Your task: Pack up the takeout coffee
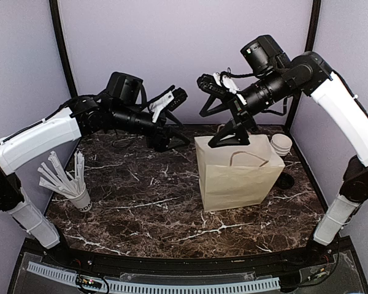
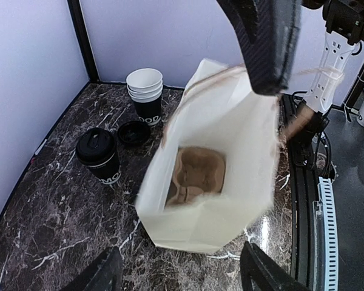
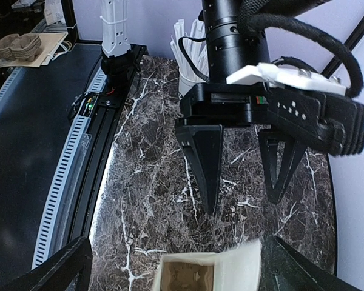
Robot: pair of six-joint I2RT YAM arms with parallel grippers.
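Seen from overhead, the left arm (image 1: 49, 131) climbs from its base at 8 o'clock. Its white upper link slants toward 2 o'clock, then bends at the elbow so the black forearm runs toward 3 o'clock. The right arm (image 1: 346, 104) mirrors it: base at 4 o'clock, white link rising toward 11 o'clock, forearm reaching toward 9 o'clock. The 2 wrists sit near 12 o'clock, close but apart, held high. The left gripper (image 3: 243, 206) faces its partner, its 2 fingers (image 3: 201, 163) pointing mostly sideways and parted. The right gripper (image 3: 181, 241) has its jaws spread wider, at 7 and 5 o'clock of its own wrist view
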